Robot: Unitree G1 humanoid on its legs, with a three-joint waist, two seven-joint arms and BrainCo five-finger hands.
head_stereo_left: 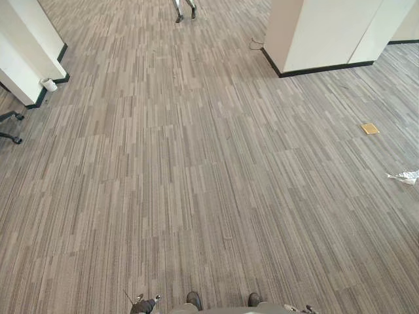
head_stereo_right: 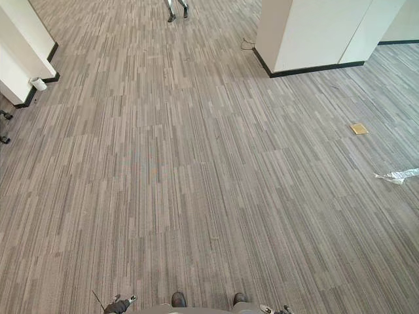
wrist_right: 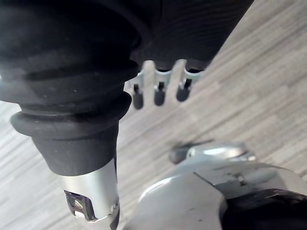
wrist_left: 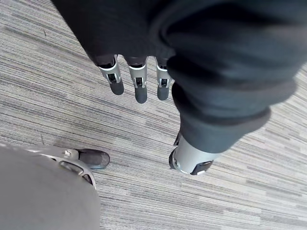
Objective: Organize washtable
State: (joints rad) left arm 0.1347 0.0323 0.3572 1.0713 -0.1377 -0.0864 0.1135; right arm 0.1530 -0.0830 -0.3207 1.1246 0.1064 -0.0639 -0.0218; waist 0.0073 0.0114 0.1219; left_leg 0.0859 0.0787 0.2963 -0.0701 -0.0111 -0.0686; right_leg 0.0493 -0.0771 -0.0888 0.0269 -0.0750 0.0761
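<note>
Both arms hang at the robot's sides over striped grey carpet [head_stereo_left: 196, 183]. Left hand [wrist_left: 140, 88] and right hand [wrist_right: 159, 93] have straight, relaxed fingers holding nothing, probably while walking between places. Where the washtable stands, I cannot tell.

Left hand [wrist_left: 129, 33] and right hand [wrist_right: 192, 28] wear dark ribbed covers over silver, dark-tipped fingers [wrist_left: 140, 84].

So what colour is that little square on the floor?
Tan-yellow square, clearest in the left eye view.
</note>
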